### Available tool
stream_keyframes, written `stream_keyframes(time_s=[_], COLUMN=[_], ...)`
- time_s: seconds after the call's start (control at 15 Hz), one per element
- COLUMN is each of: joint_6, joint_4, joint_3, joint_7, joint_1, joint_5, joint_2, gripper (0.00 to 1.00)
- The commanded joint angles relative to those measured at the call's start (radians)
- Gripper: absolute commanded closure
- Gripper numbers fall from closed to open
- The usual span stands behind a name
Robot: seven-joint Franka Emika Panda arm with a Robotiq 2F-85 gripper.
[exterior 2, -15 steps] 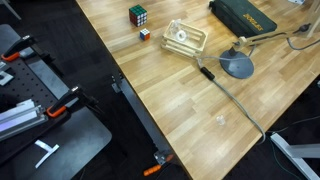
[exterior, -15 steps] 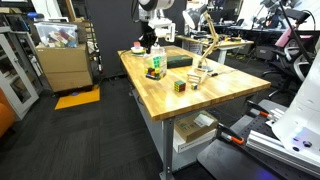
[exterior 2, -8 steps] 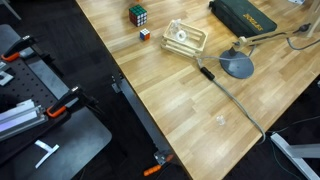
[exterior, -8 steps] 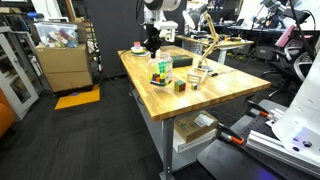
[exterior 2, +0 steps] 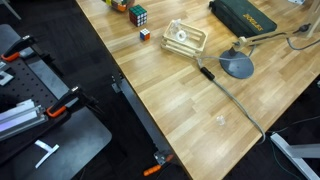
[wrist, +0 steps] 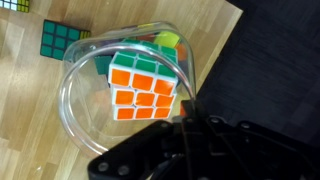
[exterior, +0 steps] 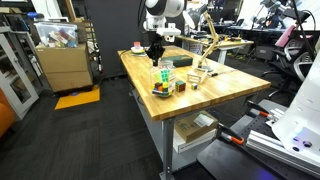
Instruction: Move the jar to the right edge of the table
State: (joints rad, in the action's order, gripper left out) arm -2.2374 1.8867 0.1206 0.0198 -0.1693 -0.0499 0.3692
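While fingers (wrist: 197, 137) clamp its rim, clear jar (wrist: 68, 105) holds multicoloured cube (wrist: 145, 85).

Small clear cylindrical jar (exterior: 160, 84) is held just above light butcher-block table (exterior: 215, 90), near its long edge. In wrist view, multicoloured cube (wrist: 145, 85) is seen through its wall.

Tool (exterior: 156, 58) above jar (exterior: 160, 84), over table (exterior: 225, 90)
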Motion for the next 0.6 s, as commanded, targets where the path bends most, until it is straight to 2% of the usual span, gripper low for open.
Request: stream_keyframes(time_s=[0.0, 0.07, 0.33, 0.4, 0.47, 0.53], joint_6=[-0.02, -0.018, -0.01, 0.0, 0.001, 0.001], joint_4=[0.047, 0.048, 0.04, 0.011, 0.01, 0.011], joint_3=[0.015, 0.014, 0.01, 0.009, 0.009, 0.009], joint_7=[-0.015, -0.012, -0.005, 0.002, 0.002, 0.002], joint_1=[0.013, 0.013, 0.01, 0.005, 0.005, 0.004], joint_5=[-0.019, -0.018, -0.007, 0.002, 0.002, 0.002], joint_2=[-0.042, -0.042, -0.062, -0.031, -0.035, -0.033], gripper=[0.7, 0.69, 0.42, 0.35, 0.54, 0.47])
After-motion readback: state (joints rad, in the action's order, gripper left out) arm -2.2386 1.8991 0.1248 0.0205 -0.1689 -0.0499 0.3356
